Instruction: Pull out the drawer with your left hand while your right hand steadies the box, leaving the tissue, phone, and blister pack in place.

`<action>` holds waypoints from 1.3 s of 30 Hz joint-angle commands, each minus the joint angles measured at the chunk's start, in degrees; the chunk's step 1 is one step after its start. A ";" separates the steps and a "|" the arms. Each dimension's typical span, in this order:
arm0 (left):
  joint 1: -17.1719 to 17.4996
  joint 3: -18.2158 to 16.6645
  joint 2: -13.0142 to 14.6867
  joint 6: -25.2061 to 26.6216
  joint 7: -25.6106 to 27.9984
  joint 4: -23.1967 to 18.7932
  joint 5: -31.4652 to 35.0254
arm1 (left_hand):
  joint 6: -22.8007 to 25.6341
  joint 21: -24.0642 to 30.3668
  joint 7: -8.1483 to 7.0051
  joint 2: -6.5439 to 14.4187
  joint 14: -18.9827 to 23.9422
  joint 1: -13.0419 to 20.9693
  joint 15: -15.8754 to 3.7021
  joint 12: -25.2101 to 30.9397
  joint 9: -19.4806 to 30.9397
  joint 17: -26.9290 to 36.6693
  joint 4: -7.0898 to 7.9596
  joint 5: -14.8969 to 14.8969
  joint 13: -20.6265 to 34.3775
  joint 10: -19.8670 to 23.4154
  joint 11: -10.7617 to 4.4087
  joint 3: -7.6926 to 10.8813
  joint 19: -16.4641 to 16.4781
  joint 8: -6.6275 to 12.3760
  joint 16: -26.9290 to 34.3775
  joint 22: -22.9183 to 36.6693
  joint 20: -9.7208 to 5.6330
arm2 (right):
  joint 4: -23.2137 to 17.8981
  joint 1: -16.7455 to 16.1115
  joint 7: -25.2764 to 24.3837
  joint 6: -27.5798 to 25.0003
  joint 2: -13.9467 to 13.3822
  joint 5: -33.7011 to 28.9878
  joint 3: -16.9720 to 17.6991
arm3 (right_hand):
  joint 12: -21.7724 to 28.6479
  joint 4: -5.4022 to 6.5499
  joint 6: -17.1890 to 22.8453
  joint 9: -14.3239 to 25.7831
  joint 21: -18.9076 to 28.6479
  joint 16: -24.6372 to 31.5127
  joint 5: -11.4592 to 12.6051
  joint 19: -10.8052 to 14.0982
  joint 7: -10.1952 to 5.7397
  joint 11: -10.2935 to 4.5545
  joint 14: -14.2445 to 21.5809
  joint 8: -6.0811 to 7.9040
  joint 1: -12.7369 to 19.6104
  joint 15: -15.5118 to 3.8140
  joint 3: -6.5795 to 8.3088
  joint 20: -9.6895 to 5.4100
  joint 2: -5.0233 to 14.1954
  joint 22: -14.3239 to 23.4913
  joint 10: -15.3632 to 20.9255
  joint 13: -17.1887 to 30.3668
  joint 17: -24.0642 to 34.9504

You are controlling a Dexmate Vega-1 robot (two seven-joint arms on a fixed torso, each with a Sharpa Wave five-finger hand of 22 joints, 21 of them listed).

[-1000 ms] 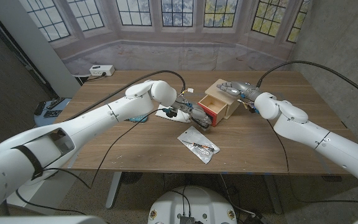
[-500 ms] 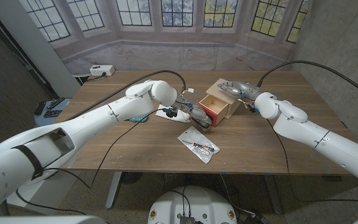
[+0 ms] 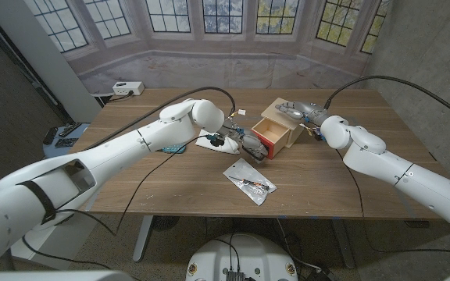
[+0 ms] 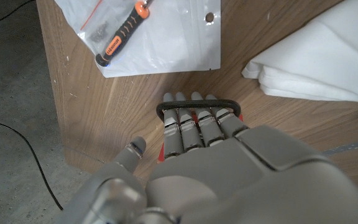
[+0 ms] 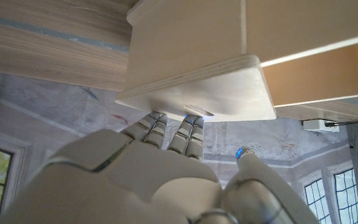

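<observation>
The light wooden box [image 3: 282, 123] stands at the table's far middle, its drawer [image 3: 264, 134] with a red front partly out toward me. My left hand [image 3: 251, 147] grips the drawer's black handle [image 4: 194, 102], fingers [image 4: 191, 127] hooked through it. My right hand [image 3: 294, 111] rests on top of the box [image 5: 229, 56], fingers [image 5: 166, 132] laid on the top panel and thumb held apart. The blister pack [image 3: 249, 181] with an orange-and-black screwdriver [image 4: 120, 34] lies in front of the drawer. A white tissue [image 3: 208, 141] [image 4: 325, 62] and a teal phone [image 3: 176, 147] lie left of the box.
Black cables run along both arms over the table [image 3: 326, 179]. A white power strip [image 3: 126, 88] sits at the far left corner. The table's near edge [image 4: 61, 124] is close to the blister pack.
My left arm has hardly moved. The drawer, the right hand and the loose items look unchanged.
</observation>
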 commanded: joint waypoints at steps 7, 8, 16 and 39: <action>-0.73 0.65 -0.96 1.16 -0.78 -0.20 -0.71 | -0.13 0.00 -0.05 -0.09 0.23 -0.70 0.32 -0.23 0.17 0.11 -0.05 0.19 0.06 -0.19 0.22 0.59 -0.02 0.18 0.18 0.18 0.02 | 0.05 -0.41 -0.95 -0.93 -0.15 0.28 -0.03 | 0.60 0.31 0.00 0.12 0.29 0.31 0.23 0.06 0.00 0.70 0.39 0.15 -0.40 -0.13 0.19 -0.82 2.48 0.33 0.45 0.12 0.16; -0.70 0.67 -0.98 1.34 -0.81 -0.27 -0.80 | -0.16 0.00 -0.05 -0.09 0.21 -0.70 0.34 -0.23 0.17 0.11 -0.05 0.19 0.06 -0.19 0.15 0.59 -0.03 0.17 0.17 0.18 0.02 | 0.18 -0.34 -0.90 -1.10 -0.07 0.31 -0.07 | 0.60 0.32 -0.01 0.12 0.29 0.31 0.24 0.06 0.02 0.70 0.40 0.15 -0.40 -0.11 0.20 -0.83 2.47 0.33 0.44 0.12 0.15; -0.57 0.80 -0.86 1.95 -0.78 -0.76 -1.29 | -0.36 0.00 -0.03 -0.11 0.27 -0.72 0.37 -0.29 0.17 0.12 -0.03 0.18 0.06 -0.40 0.24 0.63 -0.05 0.11 0.20 0.19 0.08 | 1.07 0.33 -0.90 -1.64 0.50 0.15 -0.64 | 0.57 0.37 0.02 0.11 0.27 0.29 0.29 0.02 0.02 0.74 0.37 0.16 -0.39 -0.11 0.25 -0.83 2.44 0.33 0.35 0.12 0.12; -0.64 1.17 -0.78 2.63 -0.38 -1.95 -1.60 | -0.51 0.01 0.22 -0.12 0.57 -0.82 0.58 -0.27 0.18 0.16 0.05 0.17 0.06 -0.47 0.48 0.69 -0.03 0.12 0.30 0.19 0.15 | 1.58 0.94 -1.17 -3.65 0.71 0.55 -1.17 | 0.59 0.52 0.01 0.11 0.28 0.25 0.42 0.03 0.14 0.92 0.35 0.17 -0.36 0.00 0.42 -0.88 2.37 0.33 0.38 0.11 0.03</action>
